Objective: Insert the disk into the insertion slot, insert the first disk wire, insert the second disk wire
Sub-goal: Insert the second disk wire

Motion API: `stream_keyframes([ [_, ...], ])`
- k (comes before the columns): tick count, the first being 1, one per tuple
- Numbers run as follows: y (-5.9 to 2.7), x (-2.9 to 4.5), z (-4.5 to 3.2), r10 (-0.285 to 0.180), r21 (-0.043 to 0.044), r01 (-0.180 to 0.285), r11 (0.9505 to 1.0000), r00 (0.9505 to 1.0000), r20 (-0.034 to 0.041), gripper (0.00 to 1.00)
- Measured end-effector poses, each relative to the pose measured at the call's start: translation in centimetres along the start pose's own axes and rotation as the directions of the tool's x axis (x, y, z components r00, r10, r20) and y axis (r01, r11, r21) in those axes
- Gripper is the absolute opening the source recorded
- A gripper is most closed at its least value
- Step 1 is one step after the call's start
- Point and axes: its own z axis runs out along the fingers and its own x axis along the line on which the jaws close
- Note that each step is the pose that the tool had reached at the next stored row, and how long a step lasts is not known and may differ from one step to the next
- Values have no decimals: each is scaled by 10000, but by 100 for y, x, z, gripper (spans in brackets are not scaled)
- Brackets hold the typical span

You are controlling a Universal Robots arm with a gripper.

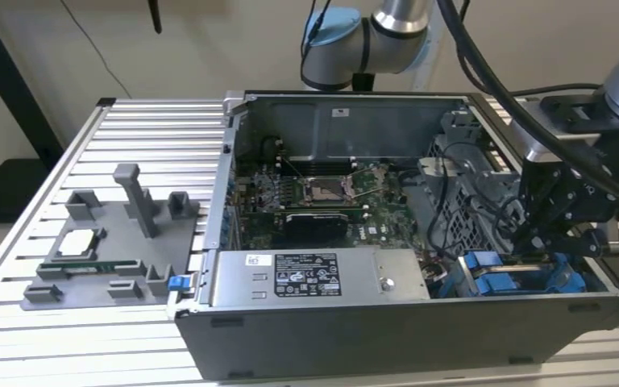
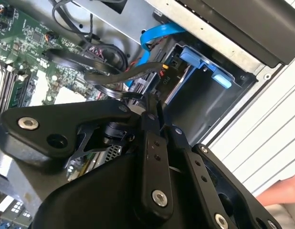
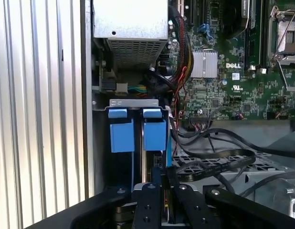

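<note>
Case (image 1: 321,339) open w/ PSU (image 1: 309,278) on exterior view's left, disk (image 3: 154,136) already seated in slot (image 3: 133,102) at right, gripper (image 3: 159,179) pinched together on a wire (image 2: 152,69): keep plug square, push straight, no twisting.

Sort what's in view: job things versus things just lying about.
Job:
- gripper, down in the drive corner
- slot with blue fittings
- black wires beside it

Lying about:
- grey fixture on the table
- power supply
- motherboard
</note>
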Motion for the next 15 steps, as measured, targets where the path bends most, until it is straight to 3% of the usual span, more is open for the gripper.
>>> stream_keyframes([
  [15, -16, 3, 27, 224, 31, -224, 9997, 9998, 3, 0],
])
